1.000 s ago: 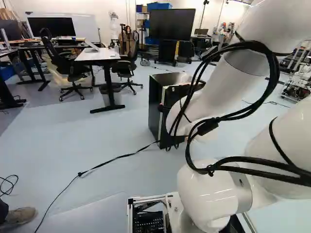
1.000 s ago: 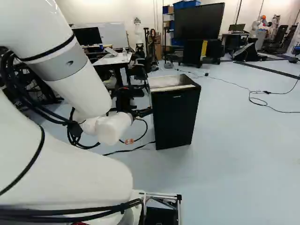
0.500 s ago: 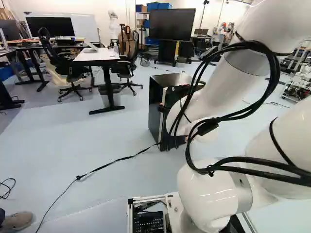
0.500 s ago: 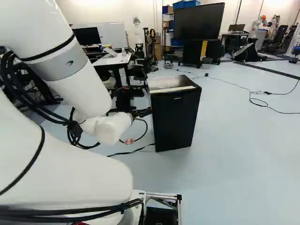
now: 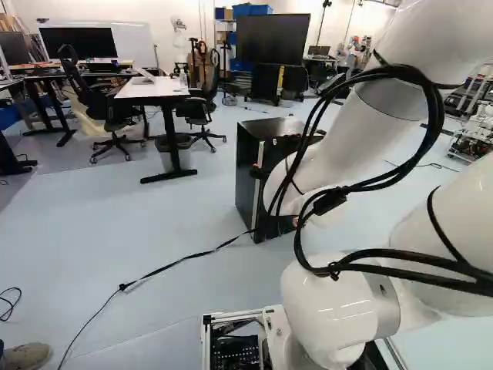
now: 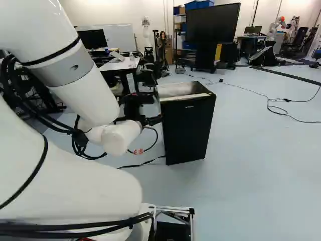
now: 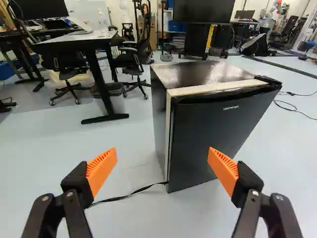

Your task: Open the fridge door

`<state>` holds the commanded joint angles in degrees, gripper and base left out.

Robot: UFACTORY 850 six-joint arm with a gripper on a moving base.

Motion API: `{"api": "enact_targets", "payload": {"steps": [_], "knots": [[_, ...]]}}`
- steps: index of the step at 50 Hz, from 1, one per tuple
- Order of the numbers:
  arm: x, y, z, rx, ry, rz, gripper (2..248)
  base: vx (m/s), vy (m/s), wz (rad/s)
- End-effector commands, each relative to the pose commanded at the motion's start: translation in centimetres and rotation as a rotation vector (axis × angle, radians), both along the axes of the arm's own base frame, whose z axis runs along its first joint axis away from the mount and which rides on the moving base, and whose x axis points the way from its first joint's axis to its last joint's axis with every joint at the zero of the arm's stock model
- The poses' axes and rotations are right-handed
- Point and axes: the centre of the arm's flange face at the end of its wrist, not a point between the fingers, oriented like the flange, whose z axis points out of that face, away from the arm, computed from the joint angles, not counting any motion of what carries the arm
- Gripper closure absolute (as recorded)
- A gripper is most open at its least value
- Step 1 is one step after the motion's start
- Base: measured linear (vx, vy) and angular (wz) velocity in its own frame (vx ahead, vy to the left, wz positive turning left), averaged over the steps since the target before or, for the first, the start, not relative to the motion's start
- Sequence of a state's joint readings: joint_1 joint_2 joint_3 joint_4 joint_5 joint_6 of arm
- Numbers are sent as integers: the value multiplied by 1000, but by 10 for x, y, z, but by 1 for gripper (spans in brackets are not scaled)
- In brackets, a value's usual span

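Slight shift of the base (image 5: 275,327), fridge (image 7: 208,134) ahead of the open gripper (image 6: 157,120), beyond its parted fingers (image 7: 225,171)

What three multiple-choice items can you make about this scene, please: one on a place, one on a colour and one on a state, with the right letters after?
1. Where does the fridge stand?
A. on a table
B. on the floor
C. on a chair

2. What colour are the pads of the tool?
A. orange
B. green
C. blue

3. How is the tool now?
A. shut on the fridge
B. shut on nothing
C. open

1: B, the wrist view shows its bottom edge down on the floor.
2: A, both pads show plainly orange in the wrist view.
3: C, the two pads stand wide apart, with nothing gripped between them.
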<state>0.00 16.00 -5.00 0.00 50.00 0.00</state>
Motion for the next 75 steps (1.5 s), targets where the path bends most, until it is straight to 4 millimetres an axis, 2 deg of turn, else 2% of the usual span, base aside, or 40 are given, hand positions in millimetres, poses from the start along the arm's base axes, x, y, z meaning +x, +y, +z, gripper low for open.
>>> {"api": "enact_targets", "payload": {"steps": [16, 40, 52, 75], "knots": [[8, 0, 1, 0, 4, 1, 3, 0, 0, 0], [56, 8, 5, 2, 21, 19, 3, 0, 0, 0], [79, 11, -4, 13, 51, -1, 3, 0, 0, 0], [106, 17, -26, 47, 111, -83, 3, 0, 0, 0]]}}
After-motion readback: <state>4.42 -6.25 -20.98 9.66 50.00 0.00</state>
